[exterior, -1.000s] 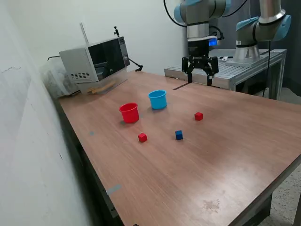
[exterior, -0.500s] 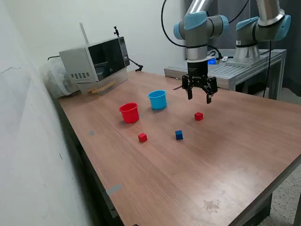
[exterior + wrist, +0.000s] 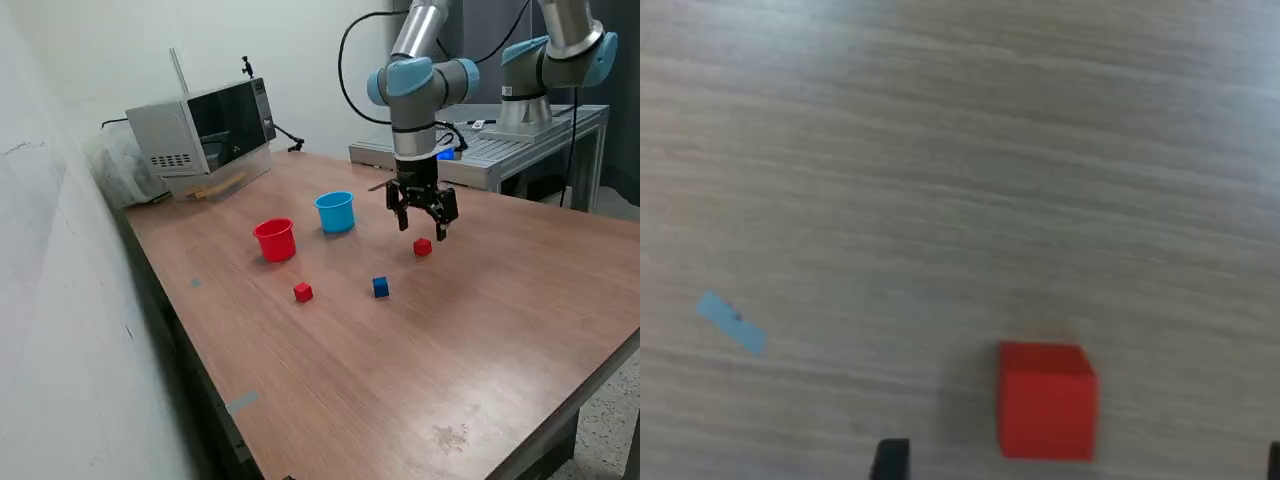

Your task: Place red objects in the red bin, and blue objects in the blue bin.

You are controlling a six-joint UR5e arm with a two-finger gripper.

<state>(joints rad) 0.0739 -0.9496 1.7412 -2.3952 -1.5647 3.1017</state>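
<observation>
My gripper (image 3: 422, 228) hangs open just above a red cube (image 3: 423, 247) on the brown table; its fingers stand apart on either side of that cube. In the wrist view the same red cube (image 3: 1047, 400) lies between the two dark fingertips (image 3: 890, 460), which barely show at the picture's edge. A second red cube (image 3: 303, 292) and a dark blue cube (image 3: 380, 287) lie nearer the table's front. The red bin (image 3: 275, 240) and the blue bin (image 3: 336, 212) stand upright side by side toward the exterior view's left of the gripper.
A microwave (image 3: 205, 127) sits at the table's back corner by the wall. A second robot arm (image 3: 555, 60) stands on a metal bench (image 3: 500, 145) behind the table. A small blue tape scrap (image 3: 732, 322) is stuck on the tabletop (image 3: 480, 330).
The gripper has come almost straight down to just above the red cube. The cubes and bins have not moved.
</observation>
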